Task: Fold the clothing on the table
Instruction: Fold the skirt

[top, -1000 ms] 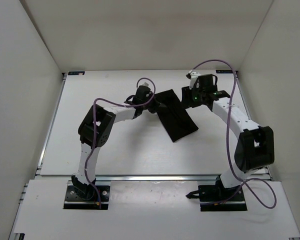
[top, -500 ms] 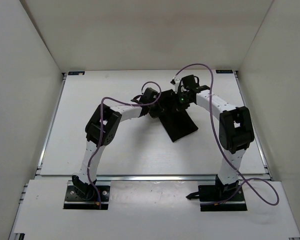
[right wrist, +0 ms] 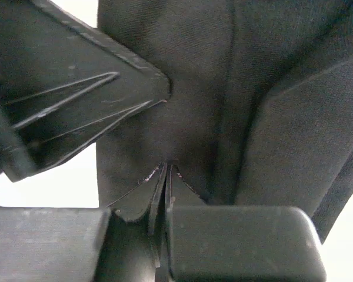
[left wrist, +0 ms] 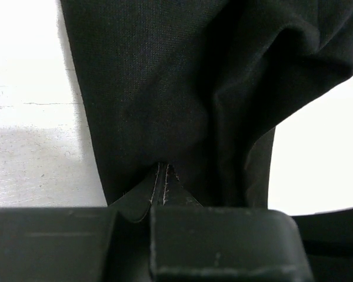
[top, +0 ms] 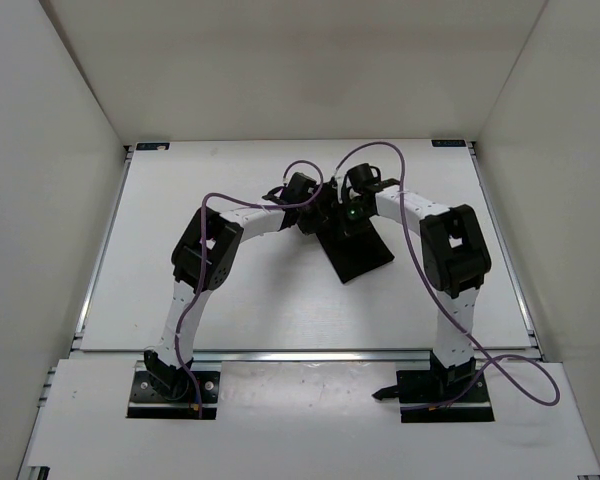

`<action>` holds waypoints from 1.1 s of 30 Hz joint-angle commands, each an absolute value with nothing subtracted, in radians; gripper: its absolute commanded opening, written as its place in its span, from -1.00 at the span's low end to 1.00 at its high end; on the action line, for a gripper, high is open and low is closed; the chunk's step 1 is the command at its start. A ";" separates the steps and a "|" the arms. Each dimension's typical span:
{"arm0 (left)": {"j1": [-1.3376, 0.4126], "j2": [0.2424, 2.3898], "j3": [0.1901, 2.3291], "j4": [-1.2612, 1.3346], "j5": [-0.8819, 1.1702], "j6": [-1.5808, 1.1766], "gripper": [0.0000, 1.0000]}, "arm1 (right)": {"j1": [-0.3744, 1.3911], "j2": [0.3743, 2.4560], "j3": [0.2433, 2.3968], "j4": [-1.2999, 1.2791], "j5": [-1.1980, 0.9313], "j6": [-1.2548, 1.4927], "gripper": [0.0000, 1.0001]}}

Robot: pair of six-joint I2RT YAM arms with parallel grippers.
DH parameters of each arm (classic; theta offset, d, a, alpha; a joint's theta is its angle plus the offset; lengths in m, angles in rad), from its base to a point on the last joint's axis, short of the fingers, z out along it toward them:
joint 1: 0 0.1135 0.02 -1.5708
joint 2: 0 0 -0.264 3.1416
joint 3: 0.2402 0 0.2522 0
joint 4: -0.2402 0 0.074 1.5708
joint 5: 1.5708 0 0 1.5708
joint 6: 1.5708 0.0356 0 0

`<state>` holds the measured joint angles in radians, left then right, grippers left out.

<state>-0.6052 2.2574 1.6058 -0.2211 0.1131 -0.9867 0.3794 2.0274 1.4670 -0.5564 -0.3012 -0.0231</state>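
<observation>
Nearest, both arms rise from the near edge of the table (top: 180,300) and bend inward, so that their wrists meet over its middle, somewhat toward the far edge. Between them lies the clothing (top: 362,255), a black strip running slantwise. Its near end rests flat on the white surface, pointing toward the right near corner. Farther on, at the garment's middle, the left gripper (left wrist: 156,202) has its jaws pressed together on the inner part of the cloth, which bunches upward from the pinch. Just beside it the right gripper (right wrist: 163,202) is likewise shut at the cloth's inner part, with the left one's dark body close at its upper left. Each apparently grips the middle part of the cloth, though black on black makes that hard to confirm from above. Held so, the pair seem placed to make the fold
</observation>
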 commanded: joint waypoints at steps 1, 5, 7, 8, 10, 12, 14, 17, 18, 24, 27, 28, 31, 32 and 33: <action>-0.600 2.266 1.618 -0.294 0.063 -0.962 -1.00 | 0.385 2.042 1.496 -0.537 -0.243 -0.040 -0.99; -0.598 2.255 1.602 -0.308 0.048 -0.956 -1.00 | 0.397 2.060 1.512 -0.532 -0.128 -0.055 -0.98; -0.600 2.252 1.595 -0.314 0.046 -0.951 -1.00 | 0.382 2.071 1.517 -0.531 -0.100 -0.057 -1.00; -0.601 2.249 1.589 -0.313 0.051 -0.950 -1.00 | 0.377 2.080 1.522 -0.534 -0.085 -0.049 -1.00; -0.598 2.244 1.579 -0.310 0.051 -0.945 -1.00 | 0.365 2.097 1.532 -0.534 -0.065 -0.055 -1.00; -0.595 2.232 1.566 -0.313 0.051 -0.945 -1.00 | 0.351 2.106 1.543 -0.543 -0.006 -0.054 -1.00; -0.589 2.233 1.557 -0.319 0.041 -0.946 -1.00 | 0.331 2.112 1.551 -0.543 -0.003 -0.055 -1.00; -0.595 2.233 1.548 -0.333 0.046 -0.943 -1.00 | 0.284 2.121 1.574 -0.552 0.038 -0.049 -1.00; -0.600 2.238 1.552 -0.325 0.041 -0.942 -1.00 | 0.276 2.120 1.584 -0.549 0.035 -0.041 -1.00; -0.607 2.255 1.571 -0.353 0.041 -0.933 -1.00 | 0.224 2.102 1.621 -0.537 0.041 -0.046 -1.00; -0.606 2.247 1.546 -0.350 0.052 -0.928 -1.00 | 0.184 2.135 1.693 -0.552 0.083 -0.037 -1.00; -0.598 2.238 1.545 -0.350 0.046 -0.930 -1.00 | 0.169 2.158 1.728 -0.555 0.077 -0.028 -0.99; -0.594 2.220 1.517 -0.356 0.057 -0.914 -1.00 | 0.103 2.178 1.787 -0.589 0.009 -0.003 -1.00; -0.594 2.214 1.519 -0.362 0.057 -0.907 -1.00 | 0.098 2.169 1.787 -0.592 0.014 0.026 -1.00; -0.594 2.207 1.506 -0.364 0.055 -0.902 -1.00 | 0.092 2.137 1.775 -0.594 -0.017 0.026 -1.00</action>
